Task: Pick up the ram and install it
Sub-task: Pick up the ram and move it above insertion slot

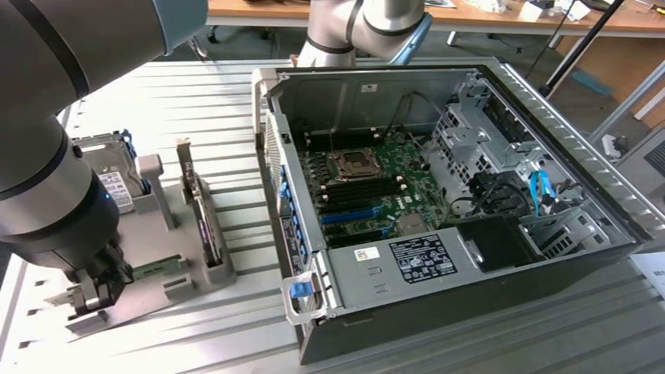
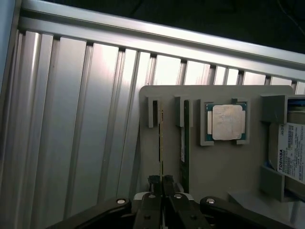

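Ribbed metal table (image 1: 208, 101), arm (image 1: 47, 179) bent low over grey holder (image 2: 219, 162), fingers (image 2: 159, 182) pinching upright ram (image 2: 160, 138).

Grey arm (image 1: 47, 187), blue joint cap (image 1: 413, 40), black tool (image 2: 160, 181)

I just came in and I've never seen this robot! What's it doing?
The robot arm's black gripper is pinched on a thin green circuit-board stick, the ram, held edge-on just above its slot in the grey plastic holder. Its twin green stick sits in the next slot. The open black computer case lies beside the holder; the ram is not yet in it.
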### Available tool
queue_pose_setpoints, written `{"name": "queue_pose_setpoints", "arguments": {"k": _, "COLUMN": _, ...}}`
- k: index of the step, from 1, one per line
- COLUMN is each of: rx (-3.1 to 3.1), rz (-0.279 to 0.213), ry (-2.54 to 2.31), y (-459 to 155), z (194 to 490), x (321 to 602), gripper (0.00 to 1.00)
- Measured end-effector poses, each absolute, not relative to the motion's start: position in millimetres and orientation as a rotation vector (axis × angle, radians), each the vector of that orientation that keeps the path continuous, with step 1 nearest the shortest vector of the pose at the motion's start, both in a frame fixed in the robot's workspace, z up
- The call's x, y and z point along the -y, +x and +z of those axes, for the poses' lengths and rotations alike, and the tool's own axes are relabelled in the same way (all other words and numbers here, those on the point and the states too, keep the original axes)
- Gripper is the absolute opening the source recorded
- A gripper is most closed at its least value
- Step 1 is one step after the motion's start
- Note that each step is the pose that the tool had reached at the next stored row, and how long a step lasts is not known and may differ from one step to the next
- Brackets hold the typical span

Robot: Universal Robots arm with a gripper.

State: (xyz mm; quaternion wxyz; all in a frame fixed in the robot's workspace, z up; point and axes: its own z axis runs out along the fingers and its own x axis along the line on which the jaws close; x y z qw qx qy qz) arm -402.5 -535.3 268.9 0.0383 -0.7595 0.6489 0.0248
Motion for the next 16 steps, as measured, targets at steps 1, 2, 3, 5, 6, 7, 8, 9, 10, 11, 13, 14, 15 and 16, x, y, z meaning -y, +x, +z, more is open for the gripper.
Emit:
{"name": "queue_pose_setpoints", "arguments": {"k": 1, "rx": -1.990, "rz": 0.076, "ry": -2.330, "y": -402.5, "z": 270.1, "x": 535.3, "gripper": 0.13}}
{"name": "queue_pose_setpoints", "arguments": {"k": 2, "rx": -1.990, "rz": 0.076, "ry": -2.330, "y": -402.4, "z": 271.9, "x": 535.3, "gripper": 0.13}}
{"name": "queue_pose_setpoints", "arguments": {"k": 3, "rx": -1.990, "rz": 0.076, "ry": -2.330, "y": -402.4, "z": 272.7, "x": 535.3, "gripper": 0.13}}
{"name": "queue_pose_setpoints", "arguments": {"k": 5, "rx": -1.990, "rz": 0.076, "ry": -2.330, "y": -402.5, "z": 275.5, "x": 535.3, "gripper": 0.13}}
{"name": "queue_pose_setpoints", "arguments": {"k": 6, "rx": -1.990, "rz": 0.076, "ry": -2.330, "y": -402.4, "z": 276.9, "x": 535.3, "gripper": 0.13}}
{"name": "queue_pose_setpoints", "arguments": {"k": 7, "rx": -1.991, "rz": 0.076, "ry": -2.330, "y": -402.4, "z": 278.7, "x": 535.3, "gripper": 0.13}}
{"name": "queue_pose_setpoints", "arguments": {"k": 8, "rx": -1.991, "rz": 0.076, "ry": -2.330, "y": -402.5, "z": 280.5, "x": 535.3, "gripper": 0.13}}
{"name": "queue_pose_setpoints", "arguments": {"k": 9, "rx": -1.991, "rz": 0.076, "ry": -2.330, "y": -402.5, "z": 283.3, "x": 535.3, "gripper": 0.13}}
{"name": "queue_pose_setpoints", "arguments": {"k": 10, "rx": -1.991, "rz": 0.076, "ry": -2.330, "y": -402.5, "z": 285.5, "x": 535.3, "gripper": 0.13}}
{"name": "queue_pose_setpoints", "arguments": {"k": 11, "rx": -1.990, "rz": 0.076, "ry": -2.330, "y": -402.4, "z": 288.0, "x": 535.3, "gripper": 0.13}}
{"name": "queue_pose_setpoints", "arguments": {"k": 13, "rx": -1.990, "rz": 0.076, "ry": -2.330, "y": -402.4, "z": 293.0, "x": 535.3, "gripper": 0.13}}
{"name": "queue_pose_setpoints", "arguments": {"k": 14, "rx": -1.991, "rz": 0.076, "ry": -2.330, "y": -402.4, "z": 295.4, "x": 535.3, "gripper": 0.13}}
{"name": "queue_pose_setpoints", "arguments": {"k": 15, "rx": -1.991, "rz": 0.076, "ry": -2.330, "y": -402.5, "z": 298.6, "x": 535.3, "gripper": 0.13}}
{"name": "queue_pose_setpoints", "arguments": {"k": 16, "rx": -1.991, "rz": 0.076, "ry": -2.330, "y": -402.5, "z": 301.3, "x": 535.3, "gripper": 0.13}}
